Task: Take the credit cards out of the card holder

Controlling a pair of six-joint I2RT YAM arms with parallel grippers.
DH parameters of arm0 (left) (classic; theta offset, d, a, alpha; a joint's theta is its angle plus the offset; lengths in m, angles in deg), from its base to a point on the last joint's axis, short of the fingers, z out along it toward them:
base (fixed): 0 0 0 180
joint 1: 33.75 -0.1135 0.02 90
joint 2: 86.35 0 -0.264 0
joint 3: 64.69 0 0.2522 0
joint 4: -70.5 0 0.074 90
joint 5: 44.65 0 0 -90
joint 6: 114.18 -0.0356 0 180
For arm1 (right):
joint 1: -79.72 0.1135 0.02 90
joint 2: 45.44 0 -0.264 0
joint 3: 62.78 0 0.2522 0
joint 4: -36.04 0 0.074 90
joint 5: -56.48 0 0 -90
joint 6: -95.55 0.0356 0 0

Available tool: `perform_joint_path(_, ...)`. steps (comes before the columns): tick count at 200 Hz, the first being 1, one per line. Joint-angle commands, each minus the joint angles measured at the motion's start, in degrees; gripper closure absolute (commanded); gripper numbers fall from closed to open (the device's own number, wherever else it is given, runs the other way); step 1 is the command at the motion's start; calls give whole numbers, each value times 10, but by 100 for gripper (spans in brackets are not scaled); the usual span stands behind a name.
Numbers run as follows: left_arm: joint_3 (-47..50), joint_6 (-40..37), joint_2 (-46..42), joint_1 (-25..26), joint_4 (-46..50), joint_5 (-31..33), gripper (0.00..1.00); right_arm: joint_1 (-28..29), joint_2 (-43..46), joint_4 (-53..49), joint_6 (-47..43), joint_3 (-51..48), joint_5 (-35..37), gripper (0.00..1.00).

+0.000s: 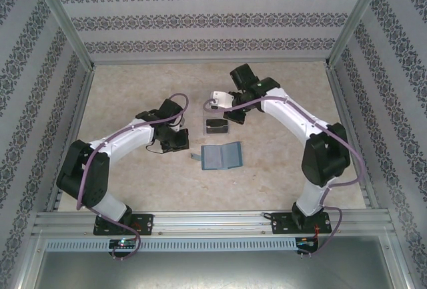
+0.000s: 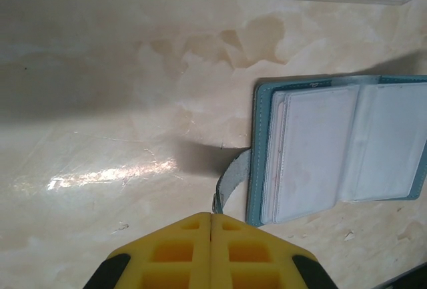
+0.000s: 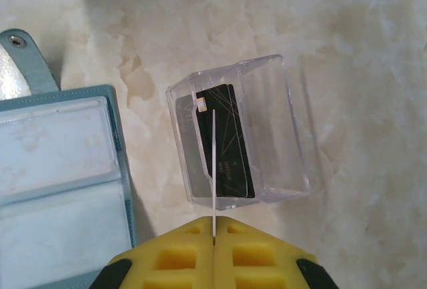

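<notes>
Right pincer is clamped on the pale credit card, held edge-on with its long axis running straight ahead from the tips. Directly past it sits the clear plastic box with the dark credit card flat inside, so the drop looks like it goes forward and down. The card holder lies open on the counter, beside the box. Left pincer is closed and empty, with the holder ahead to its right.
</notes>
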State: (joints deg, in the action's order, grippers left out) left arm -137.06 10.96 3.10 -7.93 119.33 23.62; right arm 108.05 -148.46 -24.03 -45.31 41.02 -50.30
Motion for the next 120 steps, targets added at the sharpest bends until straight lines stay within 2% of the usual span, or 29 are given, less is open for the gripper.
perform_joint_path(1, 7, 7, -18, -12, -10, 12, 100, -1, -37, -72, -56, 60, -2, 100)
perform_joint_path(120, 10, 6, -10, -30, -1, 10, 100, -4, -247, -198, -90, 317, 3, 100)
